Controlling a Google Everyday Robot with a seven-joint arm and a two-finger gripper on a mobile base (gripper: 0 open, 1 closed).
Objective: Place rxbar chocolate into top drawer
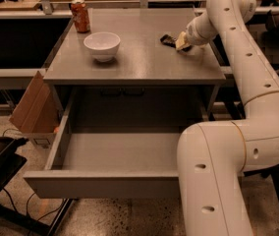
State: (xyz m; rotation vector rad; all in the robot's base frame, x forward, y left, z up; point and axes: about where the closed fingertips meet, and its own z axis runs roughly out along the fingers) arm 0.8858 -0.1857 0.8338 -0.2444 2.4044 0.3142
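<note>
lying just beside hand (179, 42), rxbar chocolate (167, 39)

We record a grey counter (139, 63), grey top drawer (100, 185), white bowl (102, 44), orange soda can (80, 16) and black rxbar chocolate (167, 39). The cream tool (181, 41) sits just beside the bar, on a white arm (257, 87).

The arm (213, 181) is glossy white, built of thick round tube segments with smooth bends. Small dark round holes run in rows along its side. A thin yellowish ring marks one joint at the right. The gripper (181, 41), pale cream, sits in the upper right part of the frame.
</note>
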